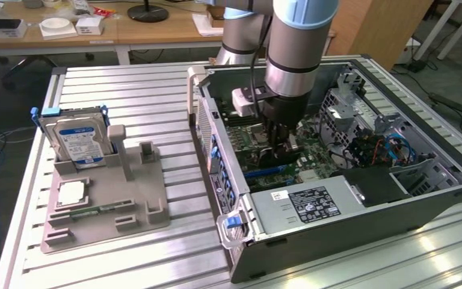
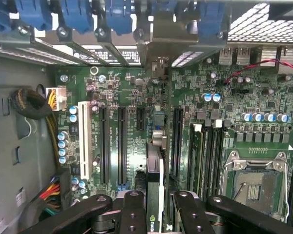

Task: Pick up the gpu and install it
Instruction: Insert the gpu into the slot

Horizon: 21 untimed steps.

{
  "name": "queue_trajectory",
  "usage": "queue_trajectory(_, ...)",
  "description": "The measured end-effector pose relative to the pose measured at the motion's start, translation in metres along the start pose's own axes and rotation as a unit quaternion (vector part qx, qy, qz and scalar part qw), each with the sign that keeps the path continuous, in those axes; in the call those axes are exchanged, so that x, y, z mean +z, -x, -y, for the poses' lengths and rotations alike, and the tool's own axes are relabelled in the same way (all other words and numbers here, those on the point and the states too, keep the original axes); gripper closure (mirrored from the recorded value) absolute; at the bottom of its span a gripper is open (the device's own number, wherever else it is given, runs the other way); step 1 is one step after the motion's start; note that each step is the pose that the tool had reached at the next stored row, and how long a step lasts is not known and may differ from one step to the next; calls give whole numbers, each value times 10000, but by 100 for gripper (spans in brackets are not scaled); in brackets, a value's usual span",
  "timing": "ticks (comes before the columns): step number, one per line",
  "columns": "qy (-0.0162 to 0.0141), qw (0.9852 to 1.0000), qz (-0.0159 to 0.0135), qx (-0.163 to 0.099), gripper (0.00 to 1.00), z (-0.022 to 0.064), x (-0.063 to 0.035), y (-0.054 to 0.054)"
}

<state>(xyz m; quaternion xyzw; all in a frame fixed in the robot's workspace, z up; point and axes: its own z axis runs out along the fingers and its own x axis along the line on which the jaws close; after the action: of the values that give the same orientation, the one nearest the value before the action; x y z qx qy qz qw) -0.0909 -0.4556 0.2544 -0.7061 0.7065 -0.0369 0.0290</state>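
The gpu [image 2: 155, 175] is a thin dark card seen edge-on, and my gripper [image 2: 159, 202] is shut on its top edge, one black finger [image 2: 133, 212] on each side. Its pale metal bracket [image 2: 160, 46] stands against the case's rear slot openings. The card hangs upright over the green motherboard [image 2: 132, 92], between two long black expansion slots [image 2: 121, 146]. Whether it sits in a slot I cannot tell. In the exterior view my gripper [image 1: 283, 147] reaches down into the open computer case [image 1: 351, 223] with the dark gpu [image 1: 278, 159] below it.
A grey fixture tray [image 1: 139, 208] at the exterior view's left holds a silver hard drive [image 1: 77, 141] with a blue label, a green memory stick [image 1: 94, 211] and a square chip [image 1: 72, 192]. Inside the case are the power supply [image 1: 307, 205], the CPU socket [image 2: 256, 183] and cable bundles [image 2: 51, 190].
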Motion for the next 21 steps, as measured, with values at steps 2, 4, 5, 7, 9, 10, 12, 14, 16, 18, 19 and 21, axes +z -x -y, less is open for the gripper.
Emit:
queue_trajectory(2,0,10000,1,0,74,-12,11,1)
queue_trajectory(4,0,10000,2,-1,74,-17,29,1)
queue_trajectory(5,-1,10000,3,-2,74,-18,39,1)
queue_trajectory(7,-1,10000,5,-2,74,-23,52,2)
queue_trajectory(9,-1,10000,7,-4,74,-26,63,2)
queue_trajectory(10,-1,10000,7,-4,74,-28,68,3)
queue_trajectory(12,-1,10000,9,-5,74,-32,81,4)
queue_trajectory(14,-1,10000,12,-7,74,-36,94,5)
queue_trajectory(16,0,10000,11,-8,74,-36,95,5)
queue_trajectory(18,0,10000,12,-7,74,-36,96,5)
queue_trajectory(19,-1,10000,12,-7,74,-36,97,6)
queue_trajectory(21,-1,10000,12,-7,74,-37,97,6)
